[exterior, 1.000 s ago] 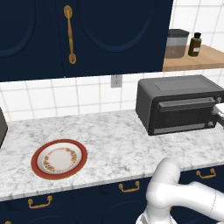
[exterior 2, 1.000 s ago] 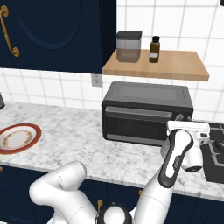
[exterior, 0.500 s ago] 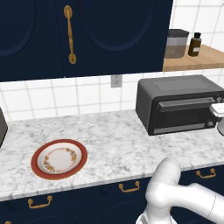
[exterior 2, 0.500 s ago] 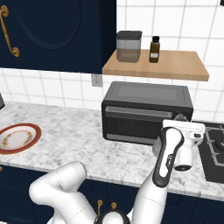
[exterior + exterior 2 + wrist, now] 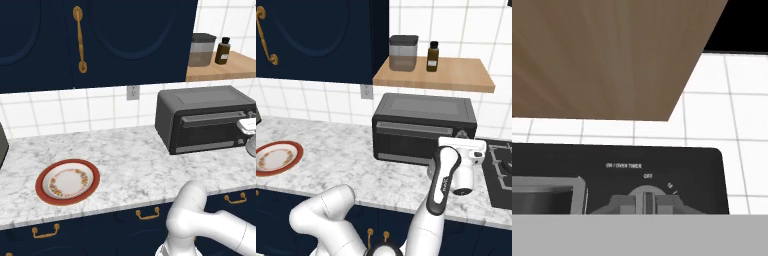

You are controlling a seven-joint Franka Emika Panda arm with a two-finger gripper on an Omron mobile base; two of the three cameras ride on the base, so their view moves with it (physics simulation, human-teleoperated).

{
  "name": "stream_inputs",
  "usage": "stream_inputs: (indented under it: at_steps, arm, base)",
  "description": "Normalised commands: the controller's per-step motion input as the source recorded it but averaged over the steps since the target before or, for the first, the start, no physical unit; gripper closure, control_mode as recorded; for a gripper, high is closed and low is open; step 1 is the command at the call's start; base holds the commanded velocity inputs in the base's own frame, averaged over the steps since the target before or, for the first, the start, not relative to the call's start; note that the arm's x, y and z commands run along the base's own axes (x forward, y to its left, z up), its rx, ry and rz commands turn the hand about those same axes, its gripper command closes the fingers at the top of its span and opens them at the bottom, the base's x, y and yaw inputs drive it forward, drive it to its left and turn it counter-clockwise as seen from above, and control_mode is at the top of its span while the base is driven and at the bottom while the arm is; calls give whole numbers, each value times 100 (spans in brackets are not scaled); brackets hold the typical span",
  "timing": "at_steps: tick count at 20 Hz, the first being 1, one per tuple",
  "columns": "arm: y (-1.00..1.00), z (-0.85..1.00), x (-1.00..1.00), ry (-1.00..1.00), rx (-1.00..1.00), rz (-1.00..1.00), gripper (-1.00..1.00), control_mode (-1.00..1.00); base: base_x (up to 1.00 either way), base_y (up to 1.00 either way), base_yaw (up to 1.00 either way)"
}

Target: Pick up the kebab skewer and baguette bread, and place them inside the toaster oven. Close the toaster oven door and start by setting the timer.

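The toaster oven (image 5: 200,117) (image 5: 423,127) stands on the counter against the tiled wall. Its door (image 5: 207,131) (image 5: 406,142) is closed. My gripper (image 5: 460,136) (image 5: 248,125) is pressed to the control panel at the right end of the oven's front. In the hand view my gripper (image 5: 645,202) is shut on the ridge of the timer knob (image 5: 645,194), under the labels "ON / OVEN TIMER" and "OFF". The kebab skewer and the baguette bread are hidden from view.
A red-rimmed plate (image 5: 67,181) (image 5: 276,156) lies on the marble counter to the left. A wooden shelf (image 5: 441,75) (image 5: 602,55) above the oven carries a grey canister (image 5: 403,52) and a brown bottle (image 5: 432,56). A black stovetop (image 5: 498,172) lies right of the hand.
The hand has edged a little left, closer to the right end of the oven's front, and its jaws have closed. The oven and the plate have not moved.
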Motion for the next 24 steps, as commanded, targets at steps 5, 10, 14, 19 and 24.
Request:
stream_inputs:
  at_steps: [5, 10, 14, 19, 24]
  arm:
    - [11, 4, 11, 0, 0, 0, 100, -100]
    - [12, 1, 5, 5, 2, 0, 100, -100]
    - [19, 0, 2, 8, 7, 0, 100, -100]
    - [25, 0, 5, 4, 10, 0, 100, -100]
    - [19, -1, 10, 1, 16, 0, 100, -100]
  base:
    - [0, 0, 0]
    - [0, 0, 0]
    - [0, 0, 0]
    - [0, 0, 0]
    - [0, 0, 0]
